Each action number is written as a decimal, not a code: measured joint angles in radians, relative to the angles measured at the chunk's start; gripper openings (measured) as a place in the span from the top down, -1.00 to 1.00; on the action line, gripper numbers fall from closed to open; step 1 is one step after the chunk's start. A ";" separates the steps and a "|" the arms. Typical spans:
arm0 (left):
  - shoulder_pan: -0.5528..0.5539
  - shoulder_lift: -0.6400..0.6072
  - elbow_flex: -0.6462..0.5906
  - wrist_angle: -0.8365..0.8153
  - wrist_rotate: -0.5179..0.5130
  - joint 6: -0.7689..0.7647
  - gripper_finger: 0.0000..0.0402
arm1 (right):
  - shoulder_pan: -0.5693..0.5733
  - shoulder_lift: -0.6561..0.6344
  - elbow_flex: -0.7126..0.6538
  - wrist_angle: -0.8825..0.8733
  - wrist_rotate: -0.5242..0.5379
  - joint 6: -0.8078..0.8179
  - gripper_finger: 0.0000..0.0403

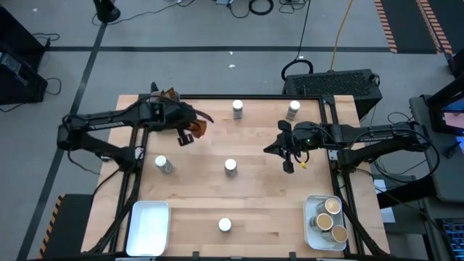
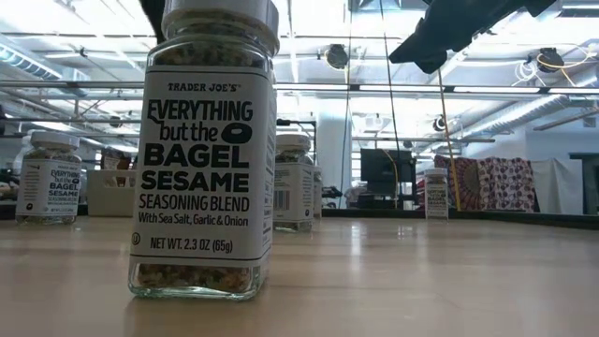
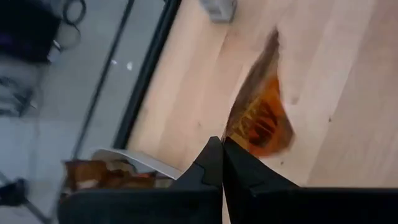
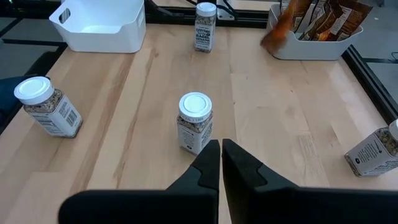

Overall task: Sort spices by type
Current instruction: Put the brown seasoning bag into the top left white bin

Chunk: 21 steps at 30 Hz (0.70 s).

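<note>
Left gripper (image 3: 221, 149) pinches sachet (image 3: 261, 121) above table (image 3: 348, 74)

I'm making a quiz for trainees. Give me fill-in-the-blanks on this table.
1. ___ white-lidded jars stand loose on the table.
2. The tan-lidded jars sit in a ___.
3. The left hand and right hand are both ___.
Missing: five; tray; shut.
</note>
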 joint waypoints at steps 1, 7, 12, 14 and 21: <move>0.024 -0.016 -0.037 0.036 0.020 0.000 1.00 | 0.000 0.000 0.000 0.000 0.000 -0.002 1.00; 0.111 -0.067 -0.236 0.216 0.142 0.003 1.00 | 0.000 0.000 0.000 0.003 0.003 -0.005 1.00; 0.134 -0.067 -0.358 0.333 0.188 0.002 1.00 | 0.000 0.000 0.000 0.004 0.003 -0.006 1.00; 0.144 -0.067 -0.401 0.381 0.209 -0.001 1.00 | 0.000 0.000 0.000 0.004 0.003 -0.006 1.00; 0.151 -0.067 -0.464 0.411 0.231 -0.021 0.98 | 0.000 0.000 0.000 0.005 0.003 -0.006 1.00</move>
